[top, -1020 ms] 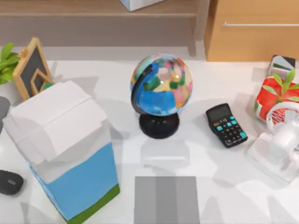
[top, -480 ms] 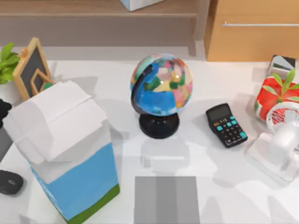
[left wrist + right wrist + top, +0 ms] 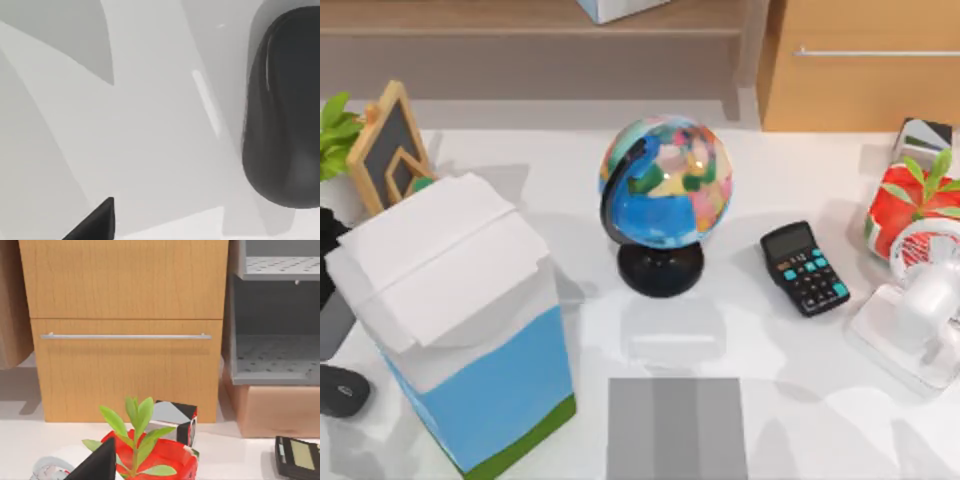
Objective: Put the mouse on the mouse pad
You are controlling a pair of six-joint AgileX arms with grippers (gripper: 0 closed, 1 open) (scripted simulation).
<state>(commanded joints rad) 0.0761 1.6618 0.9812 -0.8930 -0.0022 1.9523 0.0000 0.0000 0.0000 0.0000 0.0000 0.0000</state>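
One white surface [image 3: 800,400] carries one milk-carton box [image 3: 460,330], one globe [image 3: 665,185] and one mouse pad [image 3: 677,428] just below the globe. One mouse [image 3: 342,390] lies well left of the globe, beside the carton. Left claw [image 3: 328,255] hangs above it; I cannot tell how its fingers stand.

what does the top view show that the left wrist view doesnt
Top view alone: the striped grey rectangular mouse pad, the multicoloured globe on its black stand, the black calculator with teal keys and the tall white and blue carton. Left wrist view alone: a close look at the mouse's glossy side and one dark tip of the left gripper's fingers. Both: the small black oval mouse lying on the white table.
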